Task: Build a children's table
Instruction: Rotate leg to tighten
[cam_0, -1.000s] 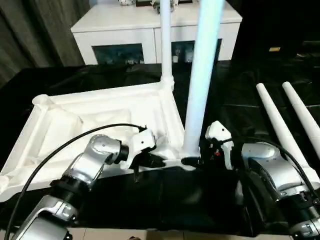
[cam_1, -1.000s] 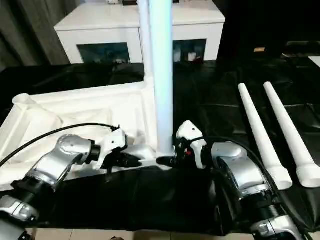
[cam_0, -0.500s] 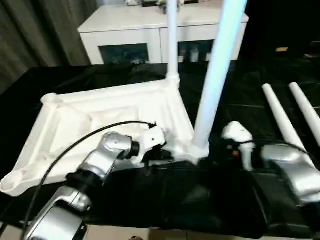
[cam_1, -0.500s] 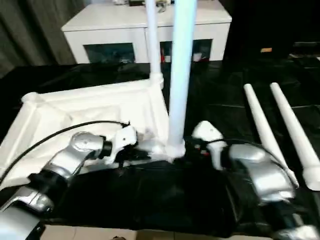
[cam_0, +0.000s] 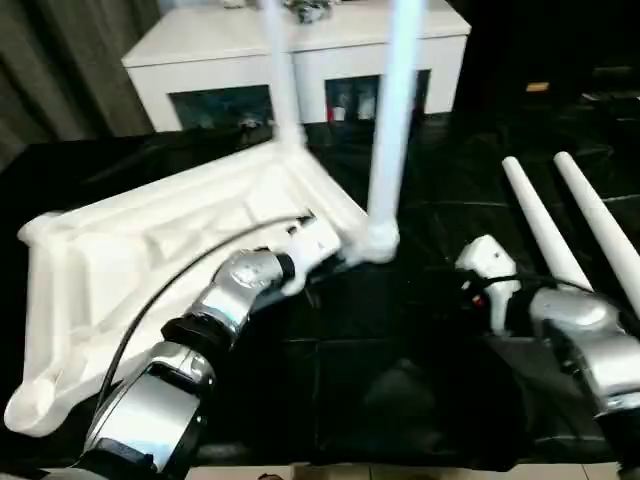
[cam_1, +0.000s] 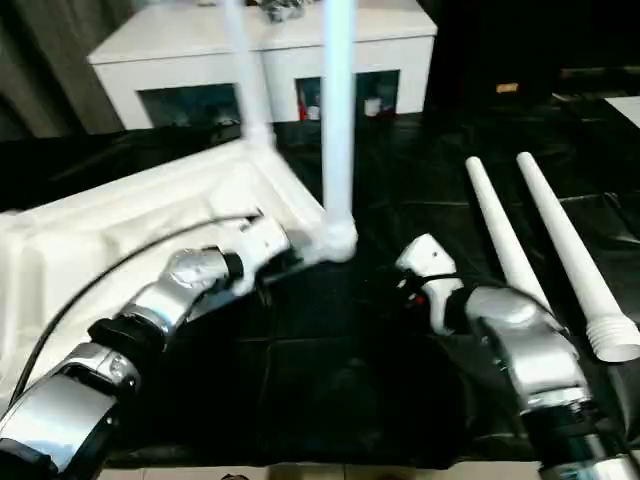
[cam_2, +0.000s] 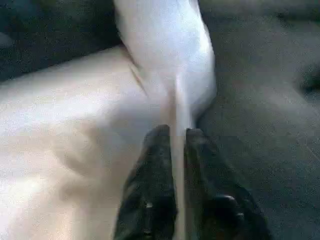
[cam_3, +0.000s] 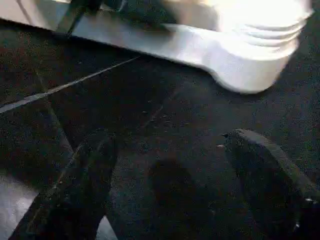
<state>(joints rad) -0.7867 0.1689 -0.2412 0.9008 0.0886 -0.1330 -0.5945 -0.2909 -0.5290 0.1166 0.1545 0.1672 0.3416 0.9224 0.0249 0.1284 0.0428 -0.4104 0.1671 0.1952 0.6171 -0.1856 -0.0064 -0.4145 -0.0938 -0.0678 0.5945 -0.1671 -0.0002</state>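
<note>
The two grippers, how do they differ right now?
The left gripper is pinched on a thin edge of the tabletop, beside a fitted leg; the right gripper holds nothing. The left's fingers are nearly together; the right's are spread wide over the black mat. Both have two black fingers.

No legible text, label, brand, number or sign appears on any surface in these views.
</note>
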